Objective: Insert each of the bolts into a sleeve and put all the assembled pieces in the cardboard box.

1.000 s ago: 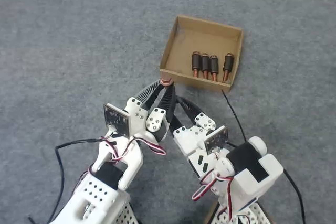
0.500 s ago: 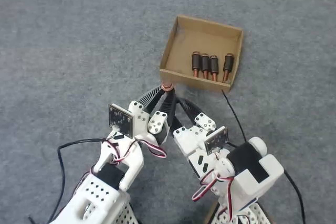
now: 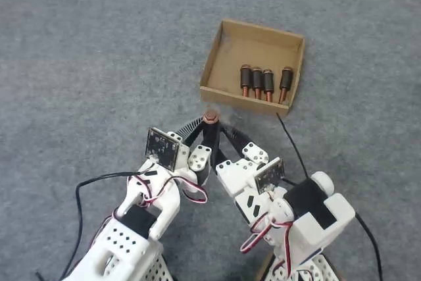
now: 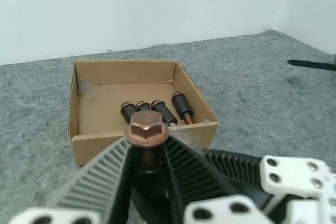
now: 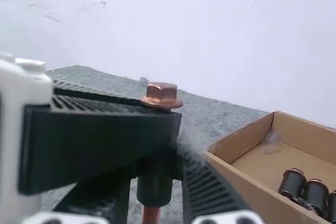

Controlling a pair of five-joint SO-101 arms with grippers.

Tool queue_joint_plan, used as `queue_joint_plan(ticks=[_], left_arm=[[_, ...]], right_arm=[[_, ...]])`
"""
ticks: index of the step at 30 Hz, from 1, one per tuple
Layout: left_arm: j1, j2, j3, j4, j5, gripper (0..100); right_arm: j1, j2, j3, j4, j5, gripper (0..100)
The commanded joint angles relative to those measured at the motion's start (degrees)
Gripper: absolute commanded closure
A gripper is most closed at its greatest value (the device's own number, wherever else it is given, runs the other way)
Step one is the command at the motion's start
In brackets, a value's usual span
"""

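A copper-headed bolt [image 3: 210, 118] stands upright just in front of the cardboard box [image 3: 233, 95], held where both grippers meet. My left gripper [image 4: 148, 153] is shut on the bolt's shank right under the hex head [image 4: 148, 128]. Lower down, my right gripper [image 5: 153, 195] is shut on a black sleeve [image 5: 155, 179] around the shank, and the copper tip [image 5: 151, 216] sticks out below. In the high view the left gripper [image 3: 205, 127] and right gripper [image 3: 217, 135] converge from either side. Several assembled pieces [image 3: 263, 82] lie side by side in the box.
The box [image 4: 94, 148] sits on grey carpet, its front wall a short way beyond the held bolt. A thin black cable [image 3: 293, 146] runs from the box's front corner back past the right arm. Open carpet spreads to the left.
My left gripper has come down, carrying the bolt with it, while my right gripper has stayed in place. The left wrist has swung to the right.
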Motion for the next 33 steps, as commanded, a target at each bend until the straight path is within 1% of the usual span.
queue_joint_plan(ticks=[1,6,9,31,33], left_arm=[[-0.79,-0.88,-0.75,2.11,-1.05,98],[-0.88,-0.88,-0.75,2.11,-0.79,92],[-0.88,-0.88,-0.75,2.11,2.29,90],[-0.88,-0.88,-1.80,2.11,2.90,90],[-0.79,-0.88,-1.80,2.11,2.99,89]], right_arm=[[0.84,-0.48,0.79,-0.31,0.79,99.2],[0.84,-0.48,0.79,-0.31,0.79,99.2],[0.84,-0.48,0.79,-0.22,0.79,99.2],[0.84,-0.48,0.79,-0.13,0.79,99.2],[0.92,-0.48,0.79,-0.22,0.79,99.2]])
